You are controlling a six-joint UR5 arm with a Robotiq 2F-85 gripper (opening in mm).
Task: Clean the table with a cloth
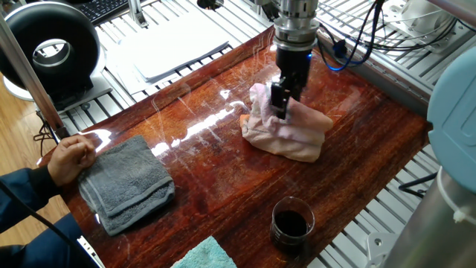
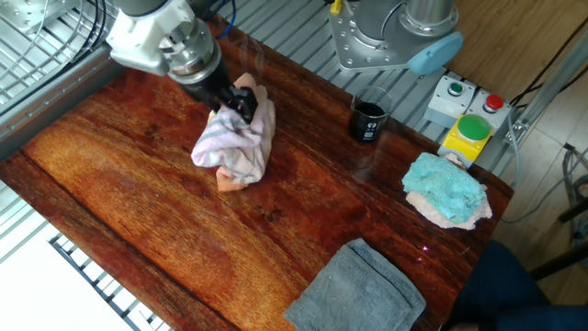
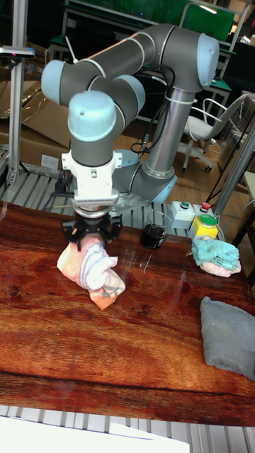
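The cloth (image 1: 291,132) (image 2: 235,149) (image 3: 96,272), a pale pink-peach towel with faint stripes, lies bunched in a heap on the glossy reddish-brown table (image 1: 223,182) (image 2: 129,211) (image 3: 106,340). My gripper (image 1: 280,104) (image 2: 238,104) (image 3: 91,245) points down at a slight tilt onto the top of the heap. Its fingers are open, and the cloth's lower part rests on the wood. The fingertips are partly buried in the fabric.
A folded dark grey towel (image 1: 126,182) (image 2: 354,290) lies near a person's hand (image 1: 71,158). A glass of dark liquid (image 1: 290,222) (image 2: 368,118) stands at the table edge by the robot base. A teal cloth (image 2: 446,188) and a button box (image 2: 469,129) sit beyond it.
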